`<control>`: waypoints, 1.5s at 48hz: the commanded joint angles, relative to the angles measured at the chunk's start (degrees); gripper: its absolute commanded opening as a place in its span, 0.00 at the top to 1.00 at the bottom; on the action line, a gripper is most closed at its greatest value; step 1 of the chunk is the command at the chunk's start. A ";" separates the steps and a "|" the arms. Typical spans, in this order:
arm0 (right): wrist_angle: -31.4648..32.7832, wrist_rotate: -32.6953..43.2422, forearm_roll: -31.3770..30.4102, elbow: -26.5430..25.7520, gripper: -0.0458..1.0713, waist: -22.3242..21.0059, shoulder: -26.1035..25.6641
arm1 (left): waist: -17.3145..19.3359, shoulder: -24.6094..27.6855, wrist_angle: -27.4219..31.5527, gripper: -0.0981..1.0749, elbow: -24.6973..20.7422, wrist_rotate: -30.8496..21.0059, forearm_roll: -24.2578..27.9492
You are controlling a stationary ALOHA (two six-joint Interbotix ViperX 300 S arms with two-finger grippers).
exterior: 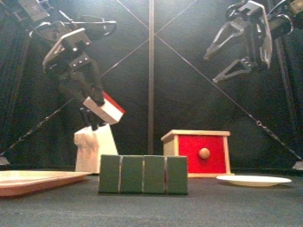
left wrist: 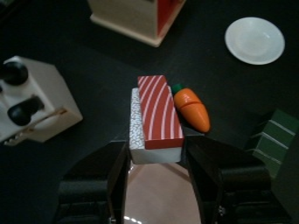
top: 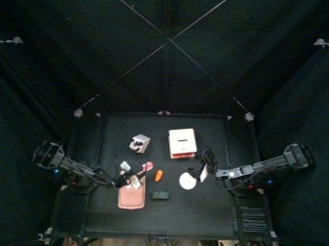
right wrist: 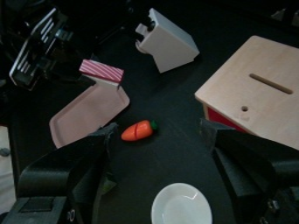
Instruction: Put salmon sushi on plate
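Observation:
The salmon sushi [left wrist: 156, 118], a red-and-white striped slab on a white speckled base, hangs in the air with my left gripper [left wrist: 158, 150] shut on its near end. In the front view the sushi [exterior: 104, 108] is tilted, well above the table at the left. From the right wrist it shows above the pink tray [right wrist: 82, 114]. The white plate [top: 189, 181] lies right of centre, also seen as the plate [left wrist: 253, 39]. My right gripper [right wrist: 155, 149] hangs open and empty above the plate's side of the table, high at the right [exterior: 243, 49].
An orange carrot [left wrist: 191, 105] lies on the table between tray and plate. A dark green block [exterior: 143, 174] stands at the front. A white block with black knobs [left wrist: 30, 96] and a red-fronted wooden box [exterior: 199, 151] stand further back.

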 commanded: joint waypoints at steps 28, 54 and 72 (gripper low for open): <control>0.44 0.53 0.09 2.29 0.03 -0.26 -3.87 | -13.54 6.33 19.16 0.45 -1.76 -27.51 -2.02; 0.44 0.53 0.97 2.64 0.03 -0.26 -3.43 | -23.47 17.31 28.21 0.45 -4.13 -45.35 -11.25; 0.44 0.53 1.14 2.72 0.03 -0.26 -3.43 | -23.47 23.91 29.36 0.45 -9.58 -45.97 -17.67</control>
